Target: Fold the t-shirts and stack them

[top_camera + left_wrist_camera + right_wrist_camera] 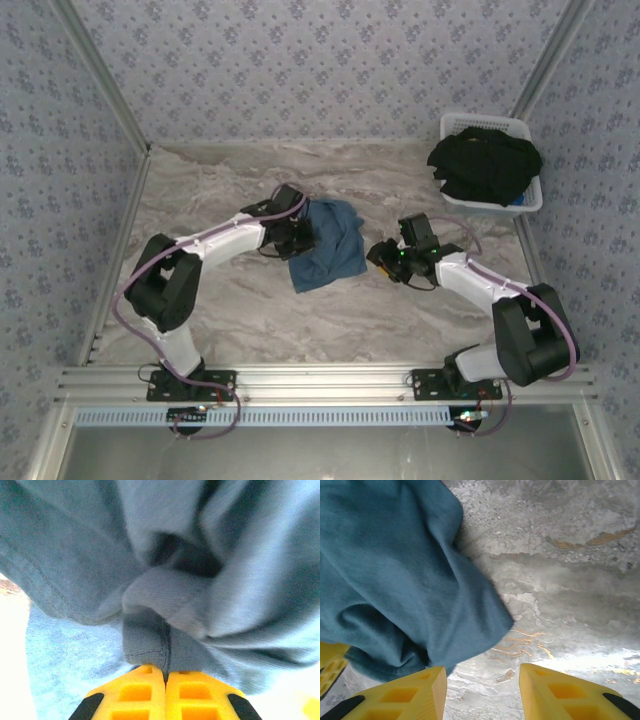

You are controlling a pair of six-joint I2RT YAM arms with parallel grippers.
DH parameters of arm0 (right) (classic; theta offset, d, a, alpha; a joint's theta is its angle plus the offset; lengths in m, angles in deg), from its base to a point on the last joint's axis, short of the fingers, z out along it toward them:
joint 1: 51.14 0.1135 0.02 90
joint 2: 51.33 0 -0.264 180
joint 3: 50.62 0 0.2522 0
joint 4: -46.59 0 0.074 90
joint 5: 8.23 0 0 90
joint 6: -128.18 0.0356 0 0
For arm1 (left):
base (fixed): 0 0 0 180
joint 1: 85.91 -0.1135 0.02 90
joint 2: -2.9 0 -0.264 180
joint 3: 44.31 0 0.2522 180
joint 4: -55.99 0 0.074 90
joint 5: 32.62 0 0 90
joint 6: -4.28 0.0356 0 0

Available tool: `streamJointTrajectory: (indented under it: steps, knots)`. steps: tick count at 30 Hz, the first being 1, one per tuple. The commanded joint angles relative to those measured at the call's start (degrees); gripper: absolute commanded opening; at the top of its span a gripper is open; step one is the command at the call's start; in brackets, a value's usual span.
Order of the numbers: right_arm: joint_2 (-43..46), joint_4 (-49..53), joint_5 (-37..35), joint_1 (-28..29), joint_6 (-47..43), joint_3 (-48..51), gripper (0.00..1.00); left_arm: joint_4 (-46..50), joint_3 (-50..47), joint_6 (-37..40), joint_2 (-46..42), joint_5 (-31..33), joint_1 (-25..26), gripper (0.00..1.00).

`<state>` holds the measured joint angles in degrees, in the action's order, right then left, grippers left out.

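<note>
My left gripper [165, 672] clamps the teal t-shirt [165, 600]; my right gripper [482, 677], jaws apart, should bite its edge deeply

One teal t-shirt [328, 243]; one white basket [470, 122]; black t-shirts [485, 165] heaped inside, count unclear, maybe two.

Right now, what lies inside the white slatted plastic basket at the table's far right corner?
A crumpled heap of black t-shirts fills the basket and hangs over its rim. A small blue patch shows at its near edge. The heap covers the floor and anything beneath.
</note>
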<state>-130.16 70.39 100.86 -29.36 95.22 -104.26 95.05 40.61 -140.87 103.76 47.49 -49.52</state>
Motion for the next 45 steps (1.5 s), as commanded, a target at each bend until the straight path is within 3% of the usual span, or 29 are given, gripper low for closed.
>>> streamJointTrajectory:
  steps: [1, 10, 19, 22, 24, 27, 31, 37, 45]
  knots:
    - [-0.38, -2.92, 0.88, 0.81, 4.01, 1.35, 0.44, 4.48, 5.26, 0.78, -6.31, 3.73, -0.32, 0.00]
    - [-9.38, -20.79, 0.66, 4.62, 19.48, 5.50, 0.52, 9.64, 10.66, 2.28, -15.16, 5.62, -2.82, 0.00]
    - [-17.13, -45.16, -5.60, 10.33, 40.21, 9.15, 0.59, 10.38, 15.13, 3.21, -16.98, 0.91, -5.76, 0.00]
    - [-17.63, -49.10, -7.99, 12.67, 44.45, 9.17, 0.59, 9.73, 16.38, 2.97, -17.62, 0.15, -6.59, 0.00]
    - [-16.55, -46.79, -8.97, 13.69, 43.97, 8.33, 0.59, 10.71, 18.29, 3.38, -17.88, 0.70, -6.96, 0.00]
    - [-13.98, -38.90, -9.51, 13.81, 38.76, 6.61, 0.58, 17.19, 23.45, 5.70, -18.92, 7.76, -7.54, 0.00]
    - [-10.50, -25.36, -10.28, 13.64, 31.91, 4.55, 0.57, 16.75, 25.75, 5.48, -21.98, 9.08, -13.33, 0.00]
    - [-11.14, -7.15, -12.28, 15.27, 19.52, -5.04, 0.56, 14.32, 26.93, 3.41, -23.34, 1.69, -21.53, 0.00]
    - [-24.06, -3.65, -8.66, 20.91, 18.10, -17.19, 0.58, 13.96, 25.44, 3.47, -23.86, -0.93, -23.37, 0.00]
